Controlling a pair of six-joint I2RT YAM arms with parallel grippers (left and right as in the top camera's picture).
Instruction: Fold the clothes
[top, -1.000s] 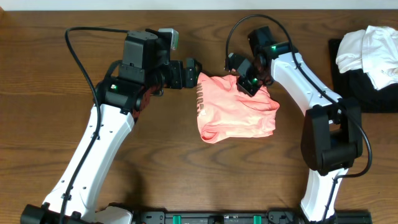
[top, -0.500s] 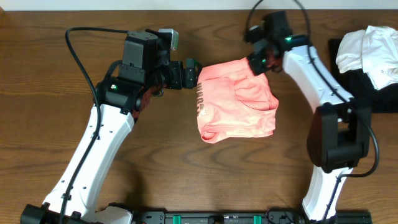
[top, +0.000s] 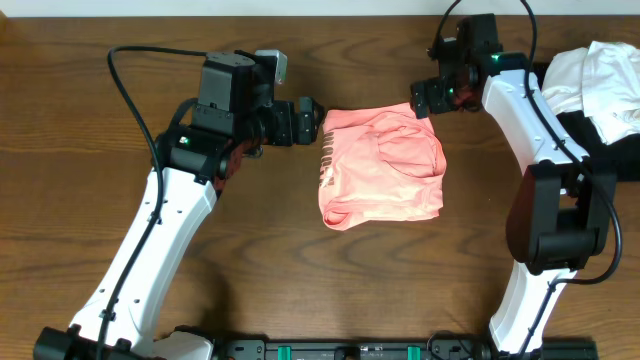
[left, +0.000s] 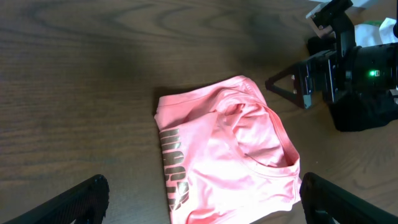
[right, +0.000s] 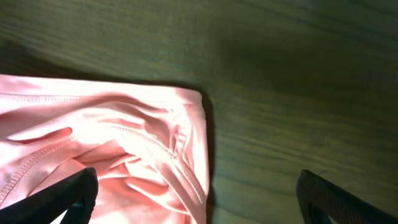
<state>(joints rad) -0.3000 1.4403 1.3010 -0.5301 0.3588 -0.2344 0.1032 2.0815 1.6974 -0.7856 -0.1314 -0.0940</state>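
Observation:
A pink shirt (top: 381, 166) with a dark print along its left edge lies folded on the wooden table, between the two arms. My left gripper (top: 314, 121) hovers open just off its upper left corner; in the left wrist view the shirt (left: 224, 155) lies between and beyond the wide-apart fingers (left: 81, 199). My right gripper (top: 424, 100) stands open over the shirt's upper right corner, holding nothing. The right wrist view shows that corner (right: 124, 143) lying loose on the wood, with the right gripper (right: 199, 205) open above it.
A heap of white clothes (top: 595, 78) lies on a black mat (top: 585, 150) at the table's right edge, close behind the right arm. Bare wood surrounds the shirt.
My right gripper, shut on the shirt's top layer before, carried it back and to the right, then opened and let go. The shirt now lies flatter. The left arm stayed put.

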